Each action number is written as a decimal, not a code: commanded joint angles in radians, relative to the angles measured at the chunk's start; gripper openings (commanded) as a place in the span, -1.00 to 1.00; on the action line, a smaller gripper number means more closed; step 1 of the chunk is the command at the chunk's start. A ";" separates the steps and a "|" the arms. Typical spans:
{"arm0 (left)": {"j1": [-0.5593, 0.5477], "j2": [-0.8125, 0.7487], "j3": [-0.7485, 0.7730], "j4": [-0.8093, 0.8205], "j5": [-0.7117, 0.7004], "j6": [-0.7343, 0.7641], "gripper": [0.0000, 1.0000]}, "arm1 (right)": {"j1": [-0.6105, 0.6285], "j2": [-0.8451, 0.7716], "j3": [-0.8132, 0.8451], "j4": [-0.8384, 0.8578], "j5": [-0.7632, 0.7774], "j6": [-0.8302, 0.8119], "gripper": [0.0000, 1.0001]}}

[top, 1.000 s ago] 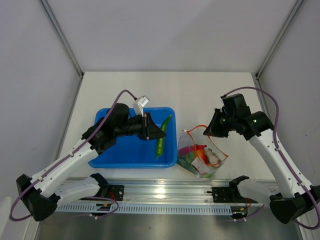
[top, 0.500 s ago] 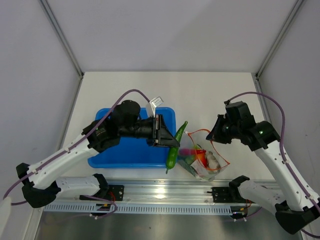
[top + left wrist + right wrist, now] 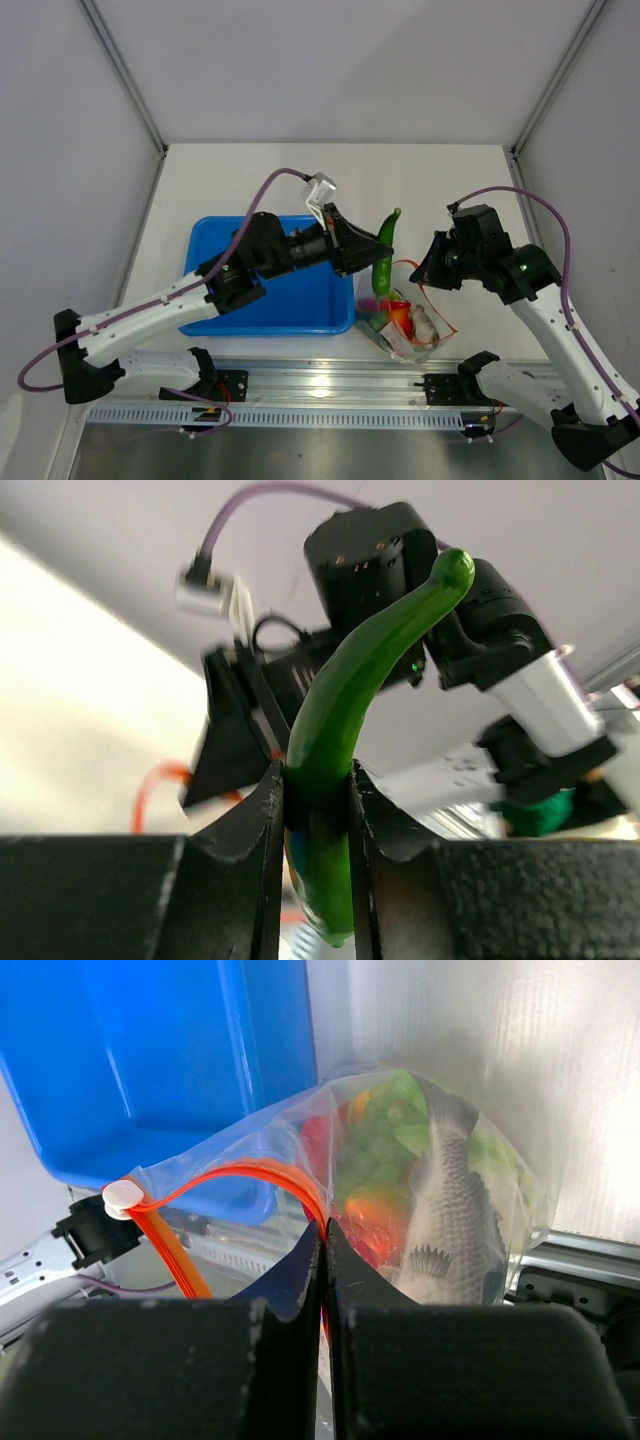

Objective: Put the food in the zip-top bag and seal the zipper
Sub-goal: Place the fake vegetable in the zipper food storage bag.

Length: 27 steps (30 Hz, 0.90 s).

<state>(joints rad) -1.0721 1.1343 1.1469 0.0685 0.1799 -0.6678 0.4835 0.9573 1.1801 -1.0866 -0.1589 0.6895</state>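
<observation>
My left gripper [image 3: 370, 262] is shut on a long curved green pepper [image 3: 385, 248] and holds it nearly upright, its lower end at the mouth of the clear zip-top bag [image 3: 402, 322]. In the left wrist view the pepper [image 3: 362, 675] is pinched between the jaws of that gripper [image 3: 318, 792]. My right gripper [image 3: 426, 270] is shut on the bag's red-orange zipper [image 3: 440, 308] and holds the mouth up and open. The right wrist view shows the zipper [image 3: 250, 1173] in the right gripper [image 3: 324, 1238]. In the bag [image 3: 520, 1175] lie a grey fish [image 3: 455, 1215], green grapes [image 3: 385, 1135] and red-orange food [image 3: 375, 1215].
The blue tray [image 3: 290, 300] lies left of the bag, under my left arm; it also shows in the right wrist view [image 3: 150, 1060]. A white zipper slider [image 3: 122, 1196] sits at the strip's end. A metal rail [image 3: 320, 385] runs along the near table edge.
My left gripper has carried the pepper from over the tray rightward to the bag's mouth and turned it upright. My right gripper still holds the zipper edge, about where it was half a second ago.
</observation>
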 commanded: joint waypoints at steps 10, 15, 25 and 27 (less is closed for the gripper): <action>0.009 0.235 -0.085 0.714 0.246 0.467 -0.99 | 0.003 0.037 0.055 -0.007 -0.076 0.021 -1.00; 0.040 0.246 -0.136 0.778 0.299 0.516 -0.96 | -0.006 0.046 0.082 -0.024 -0.105 0.028 -1.00; 0.066 0.268 -0.236 0.840 0.326 0.513 -0.86 | -0.078 0.044 0.099 -0.042 -0.163 0.028 -1.00; 0.066 0.263 -0.251 0.809 0.343 0.528 -0.87 | -0.089 0.044 0.095 -0.036 -0.171 0.033 -1.00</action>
<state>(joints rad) -1.0111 1.4017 0.9150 0.8238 0.4660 -0.1795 0.4110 1.0080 1.2327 -1.1366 -0.2916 0.7074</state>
